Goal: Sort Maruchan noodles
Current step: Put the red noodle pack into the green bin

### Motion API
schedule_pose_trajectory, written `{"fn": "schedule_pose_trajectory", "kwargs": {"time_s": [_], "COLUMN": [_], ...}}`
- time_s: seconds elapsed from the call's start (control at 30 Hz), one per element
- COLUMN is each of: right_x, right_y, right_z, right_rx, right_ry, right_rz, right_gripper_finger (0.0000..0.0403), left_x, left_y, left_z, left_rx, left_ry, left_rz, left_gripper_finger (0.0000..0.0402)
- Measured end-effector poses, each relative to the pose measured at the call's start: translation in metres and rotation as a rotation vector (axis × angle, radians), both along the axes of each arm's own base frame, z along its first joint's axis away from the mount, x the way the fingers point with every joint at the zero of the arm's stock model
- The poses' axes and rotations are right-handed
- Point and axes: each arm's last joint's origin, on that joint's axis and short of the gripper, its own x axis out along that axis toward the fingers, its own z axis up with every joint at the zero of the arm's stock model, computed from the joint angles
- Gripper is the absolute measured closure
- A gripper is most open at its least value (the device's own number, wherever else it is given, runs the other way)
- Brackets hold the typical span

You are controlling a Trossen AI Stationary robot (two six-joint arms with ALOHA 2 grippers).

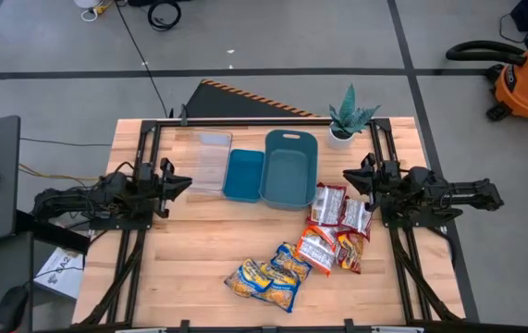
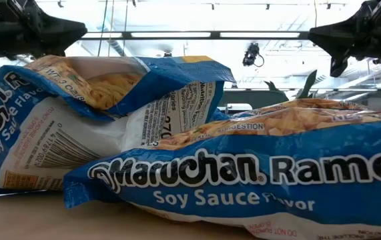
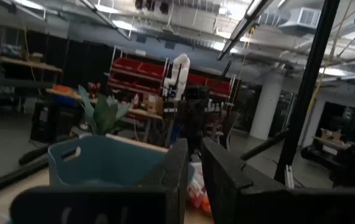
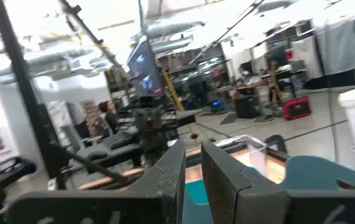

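**Both arms parked, noodles unsorted**

At the left edge of the bench (image 1: 153,268), the left claw (image 1: 182,183) hangs clear of the wood with its fingers drawn nearly together and nothing between them. Just to its right sit a clear tray (image 1: 211,159), a small blue bin (image 1: 243,174) and a larger blue bin (image 1: 289,166), side by side near the back; none shows a packet inside. In front of the bins, toward the near edge, the yellow-and-blue Maruchan noodles (image 1: 268,275) lie in a loose overlapping heap. Further right, the red-and-white packets (image 1: 339,213) and orange-red ones (image 1: 326,248) cluster together, touching. A potted plant (image 1: 347,120) stands at the back right corner. The right claw (image 1: 351,175) hovers just beside the red packets, likewise nearly closed and empty.

Sorting appears not yet begun. The next move likely calls for one claw to open, descend on a single top packet, pinch its crinkly edge, and carry it to a bin.
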Motion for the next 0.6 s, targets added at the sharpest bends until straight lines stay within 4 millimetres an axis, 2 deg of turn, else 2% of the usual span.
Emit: {"fn": "schedule_pose_trajectory", "kwargs": {"time_s": [0.17, 0.33, 0.47, 0.6], "right_x": [0.000, 0.000, 0.001, 0.000], "right_y": [0.000, 0.001, 0.002, 0.002], "right_z": [0.001, 0.001, 0.000, 0.010], "right_rx": [0.010, 0.128, 0.127, 0.118], "right_ry": [-0.017, -0.036, -0.024, -0.022], "right_rz": [0.004, 0.078, 0.109, 0.123], "right_gripper_finger": [0.0345, 0.0345, 0.0345, 0.0345], "left_x": [-0.003, -0.005, -0.007, -0.009], "left_y": [0.002, 0.004, 0.005, 0.006], "left_z": [0.006, 0.010, 0.013, 0.017], "left_rx": [-0.013, -0.047, -0.103, -0.074], "left_ry": [-0.067, -0.112, -0.168, -0.198], "left_rz": [0.076, 0.143, 0.170, 0.190], "left_gripper_finger": [0.0351, 0.0351, 0.0351, 0.0351]}}
